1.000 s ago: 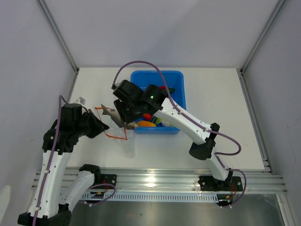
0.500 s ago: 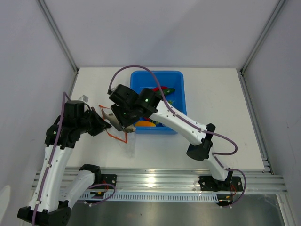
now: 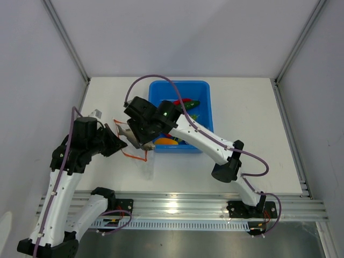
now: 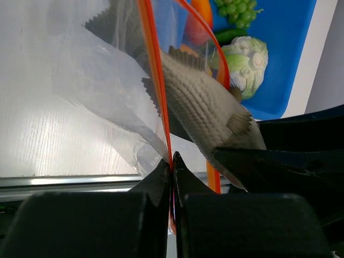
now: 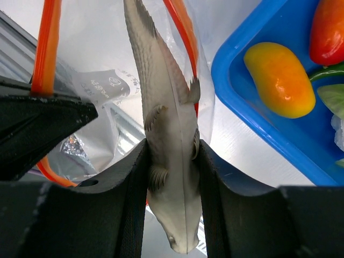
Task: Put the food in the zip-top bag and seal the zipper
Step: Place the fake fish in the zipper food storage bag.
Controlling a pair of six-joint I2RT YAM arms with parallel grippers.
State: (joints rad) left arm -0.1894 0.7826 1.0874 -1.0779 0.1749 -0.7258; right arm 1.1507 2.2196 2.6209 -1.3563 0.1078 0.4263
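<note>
My left gripper (image 4: 173,161) (image 3: 124,141) is shut on the orange-red zipper (image 4: 155,80) of the clear zip-top bag (image 4: 102,113) and holds its mouth up and open, left of the bin. My right gripper (image 5: 171,161) is shut on the grey fish (image 5: 164,134), tail pointing into the bag's mouth; the fish also shows in the left wrist view (image 4: 207,110) and the top view (image 3: 127,131). Other food lies in the blue bin (image 3: 204,107): a yellow-orange piece (image 5: 279,78), a red piece (image 5: 328,29), cauliflower (image 4: 244,62), green grapes (image 4: 236,8).
The blue bin's near wall (image 3: 180,149) stands just right of the bag. The bag's lower part (image 3: 148,166) trails on the white table towards the near rail (image 3: 172,204). Grey walls and metal posts enclose the table.
My right gripper has lowered the fish slightly at the bag's mouth. My left gripper has shifted slightly right, still holding the zipper.
</note>
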